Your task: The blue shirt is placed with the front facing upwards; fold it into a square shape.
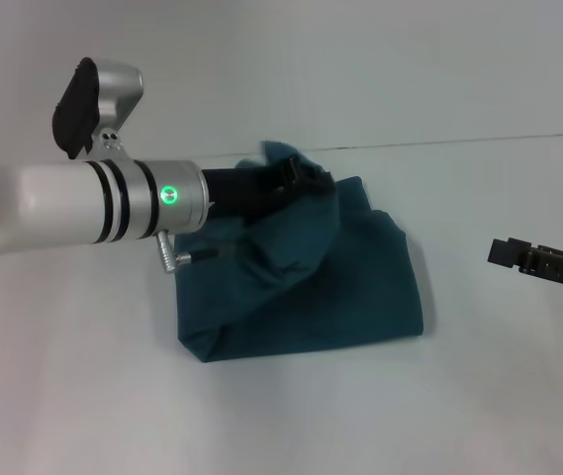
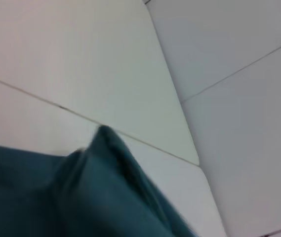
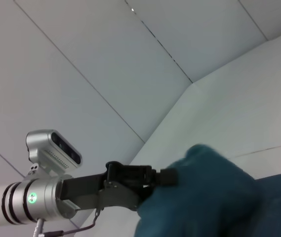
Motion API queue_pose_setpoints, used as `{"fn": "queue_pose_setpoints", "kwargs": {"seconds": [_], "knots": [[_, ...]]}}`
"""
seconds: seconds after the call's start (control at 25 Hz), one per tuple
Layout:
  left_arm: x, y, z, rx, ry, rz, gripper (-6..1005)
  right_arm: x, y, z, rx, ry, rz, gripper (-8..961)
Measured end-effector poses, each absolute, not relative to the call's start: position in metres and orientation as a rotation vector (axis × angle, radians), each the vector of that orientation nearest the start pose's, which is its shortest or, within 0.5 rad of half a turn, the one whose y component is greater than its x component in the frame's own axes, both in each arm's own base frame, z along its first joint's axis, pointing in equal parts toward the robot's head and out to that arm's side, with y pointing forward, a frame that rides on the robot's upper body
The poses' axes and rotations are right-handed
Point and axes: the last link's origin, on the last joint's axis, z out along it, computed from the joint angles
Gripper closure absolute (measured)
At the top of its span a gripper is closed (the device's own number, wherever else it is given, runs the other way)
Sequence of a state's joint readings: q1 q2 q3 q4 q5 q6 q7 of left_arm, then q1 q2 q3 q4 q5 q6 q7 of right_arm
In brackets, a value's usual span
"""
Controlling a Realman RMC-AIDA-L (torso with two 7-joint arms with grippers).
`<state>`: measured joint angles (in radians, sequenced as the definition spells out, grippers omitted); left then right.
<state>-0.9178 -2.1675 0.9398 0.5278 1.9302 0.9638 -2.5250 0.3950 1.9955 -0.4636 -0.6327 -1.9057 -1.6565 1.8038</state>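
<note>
Left gripper pinching a raised fold of the shirt; right gripper idle at the side.

My left gripper (image 1: 306,181) was clamped on a lifted fold of the dark teal-blue cotton shirt (image 1: 360,287), which lay bunched in a rough, partly folded rectangle at the middle of the white table (image 1: 261,416). The held fold stood up above the rest of the cloth at its far edge. My right gripper (image 1: 509,254) hung well apart from the shirt on the right; I could not tell its finger state.
</note>
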Motion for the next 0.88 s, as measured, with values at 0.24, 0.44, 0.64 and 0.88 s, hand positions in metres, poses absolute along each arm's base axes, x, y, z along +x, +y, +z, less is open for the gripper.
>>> {"fn": "queue_pose_setpoints", "kwargs": {"seconds": [0.24, 0.44, 0.64, 0.88], "knots": [[-0.123, 0.432, -0.075, -2.220, -1.820, -0.853, 749, 0.317, 0.302, 0.067, -2.280, 1.304, 1.026, 39], [-0.119, 0.431, -0.066, -2.260, -1.782, -0.952, 601, 0.317, 0.303, 0.067, -2.278, 1.304, 1.025, 38], [-0.132, 0.427, -0.050, -2.266, -1.761, -0.995, 377, 0.317, 0.303, 0.067, -2.277, 1.304, 1.026, 40], [-0.168, 0.414, -0.027, -2.299, -1.765, -0.922, 113, 0.319, 0.305, 0.073, -2.291, 1.325, 0.985, 40]]}}
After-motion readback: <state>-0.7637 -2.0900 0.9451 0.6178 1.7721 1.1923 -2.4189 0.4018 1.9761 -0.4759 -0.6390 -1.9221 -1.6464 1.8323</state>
